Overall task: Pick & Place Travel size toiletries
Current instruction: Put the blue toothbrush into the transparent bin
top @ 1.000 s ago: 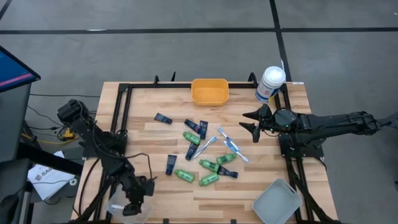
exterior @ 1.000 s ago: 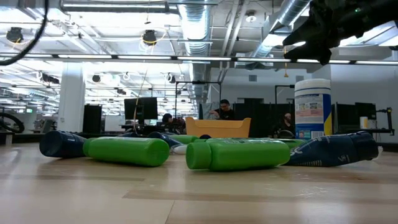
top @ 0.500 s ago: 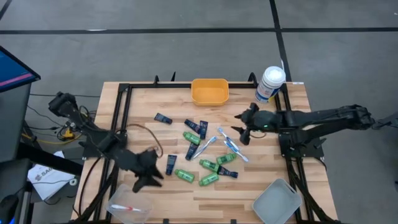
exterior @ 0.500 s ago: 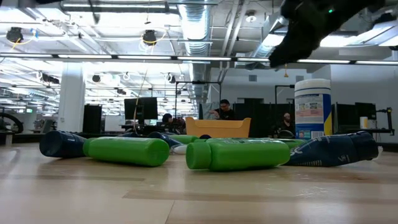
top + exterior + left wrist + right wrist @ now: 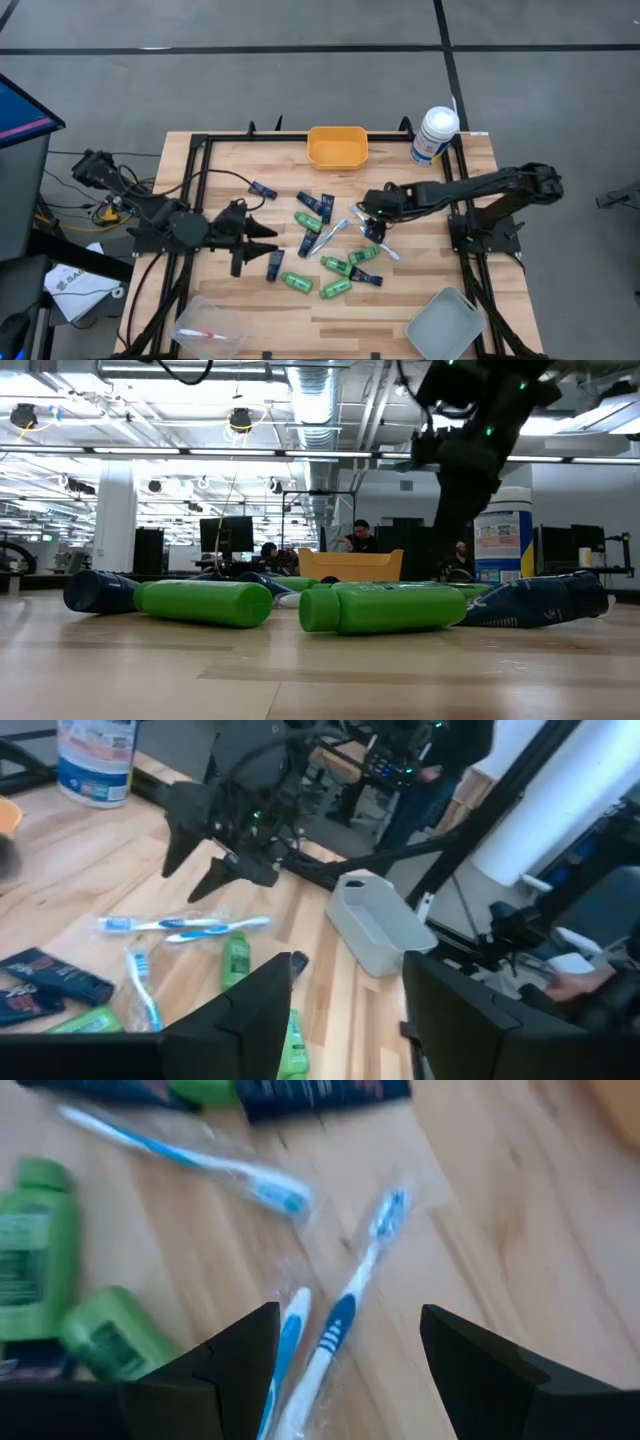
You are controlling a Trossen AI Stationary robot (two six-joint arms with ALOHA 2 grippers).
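The travel size toiletries lie scattered mid-table: green bottles (image 5: 307, 222), navy tubes (image 5: 275, 265) and toothbrushes (image 5: 328, 236). My right gripper (image 5: 368, 218) hangs open just above two toothbrushes (image 5: 340, 1320), tipped down, its fingers on either side of them and touching nothing. My left gripper (image 5: 262, 240) stands open above the table to the left of the pile, pointing almost level at it. In the left wrist view its fingers (image 5: 245, 1020) frame a green bottle (image 5: 236, 955). The low view shows bottles (image 5: 385, 608) lying on their sides.
A yellow bin (image 5: 337, 146) stands at the far edge with a white canister (image 5: 434, 135) to its right. A grey bin (image 5: 445, 325) sits at the near right corner, a clear tray (image 5: 207, 330) at the near left. Black frame rails (image 5: 195, 180) border the table.
My left gripper has risen from the clear tray at the near left corner, swung toward the pile, and tipped from pointing down to nearly level. My right gripper has gone toward the table's left, sunk and tipped downward over the toothbrushes. The toiletries have stayed put.
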